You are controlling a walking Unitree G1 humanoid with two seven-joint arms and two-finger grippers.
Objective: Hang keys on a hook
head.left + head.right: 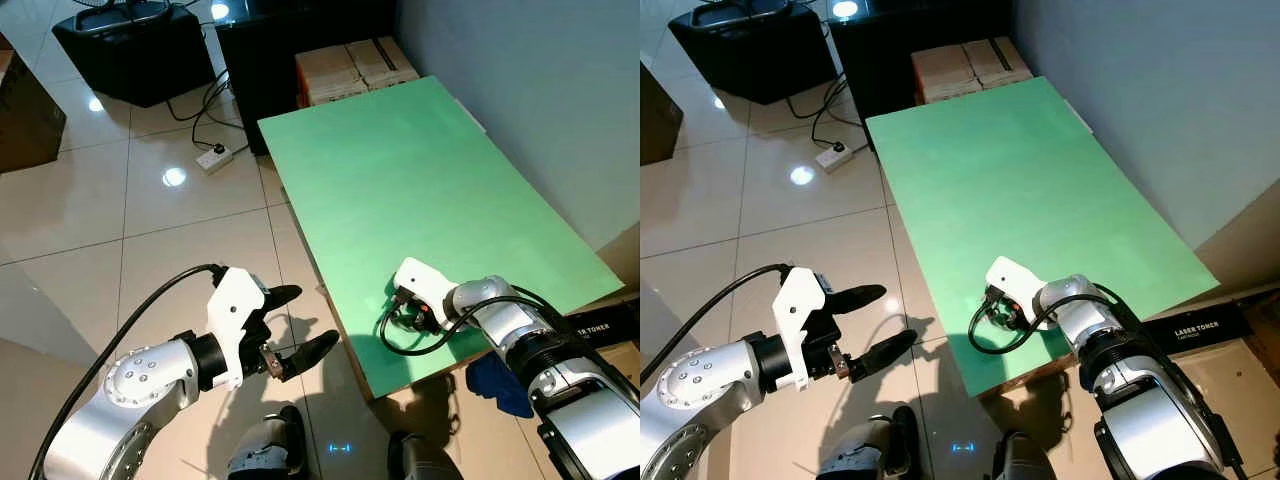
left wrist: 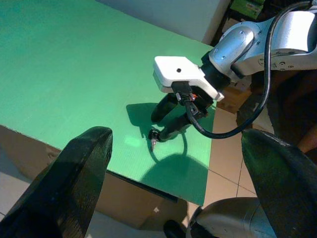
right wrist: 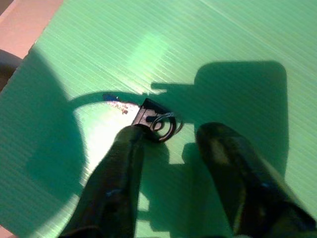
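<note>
A tiled floor (image 1: 150, 230) spreads to the left, and on it stands a low desk (image 1: 420, 180) topped with a green sheet, its right edge close to a grey wall (image 1: 540, 90). Beyond the desk's far end sit cardboard boxes (image 1: 355, 68) and a dark cabinet (image 1: 280, 40), with a power strip (image 1: 215, 157) on the tiles to the left. No hook can be made out anywhere here.

The right arm reaches down onto the desk's near left corner, so that the right tool (image 3: 171, 136) stands over the keys (image 3: 156, 120). Its fingers (image 3: 121, 168) are spread, one touching the black fob and ring, the other just beside; nothing is pinched yet, and the posture suggests it is lining up to close on the ring.

The left tool (image 1: 295, 325) hangs over the floor left of the desk, fingers spread and empty, seemingly kept out of the way.

The keys lie flat on the green sheet at that near corner, still to be picked up.
</note>
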